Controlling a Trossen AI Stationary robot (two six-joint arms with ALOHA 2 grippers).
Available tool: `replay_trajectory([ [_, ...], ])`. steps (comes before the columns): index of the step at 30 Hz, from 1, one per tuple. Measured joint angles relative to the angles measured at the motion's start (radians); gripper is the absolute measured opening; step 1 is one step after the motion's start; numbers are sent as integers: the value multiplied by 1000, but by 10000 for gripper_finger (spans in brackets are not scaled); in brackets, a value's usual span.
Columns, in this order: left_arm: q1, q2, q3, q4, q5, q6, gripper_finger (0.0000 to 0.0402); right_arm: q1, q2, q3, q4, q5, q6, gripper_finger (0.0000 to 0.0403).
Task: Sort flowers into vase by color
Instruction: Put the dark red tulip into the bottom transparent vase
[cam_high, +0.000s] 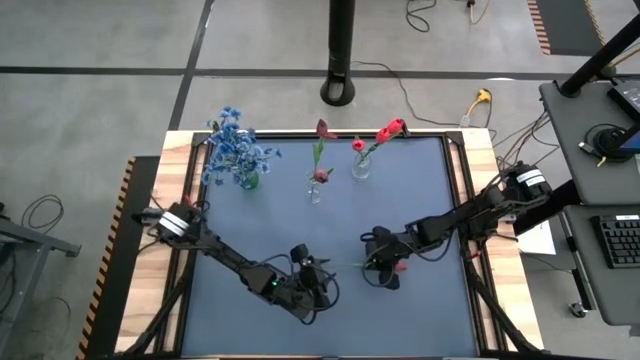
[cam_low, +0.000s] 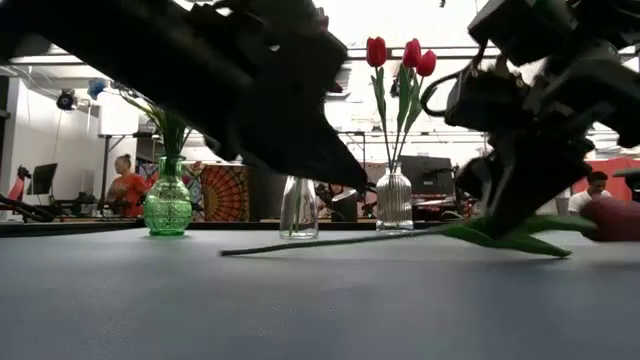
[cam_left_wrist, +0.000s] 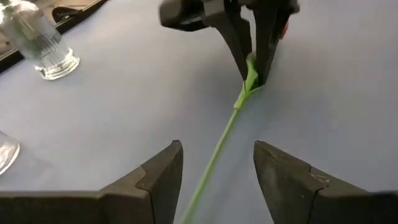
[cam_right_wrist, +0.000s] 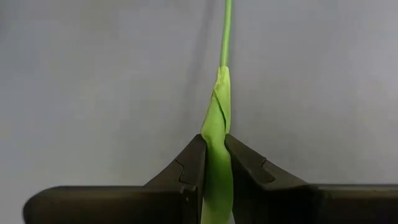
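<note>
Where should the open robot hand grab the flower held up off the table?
Probably on the bare green stem of the red tulip, coming in from the side. The stem is held up off the table, already between the left gripper and its open fingers. The right gripper pinches the leafy part, so that spot is taken.

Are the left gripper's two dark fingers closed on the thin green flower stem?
No, the left gripper is open, the thin green flower stem passing untouched between its fingers.
</note>
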Motion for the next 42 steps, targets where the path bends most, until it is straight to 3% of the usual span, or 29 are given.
replay_trajectory([
  [11,15,86,124,-86,-77,103,187,1,0,90,-43,4,-91,43],
  [24,18,87,123,-101,28,102,183,1,0,192,-97,14,-192,43],
  [28,18,87,123,-100,28,102,144,0,0,211,-114,14,-206,43],
  [35,18,87,128,-102,28,106,15,0,0,232,-142,14,-214,43],
  [42,18,87,126,-102,27,102,1,0,-2,251,-154,14,-220,52],
])
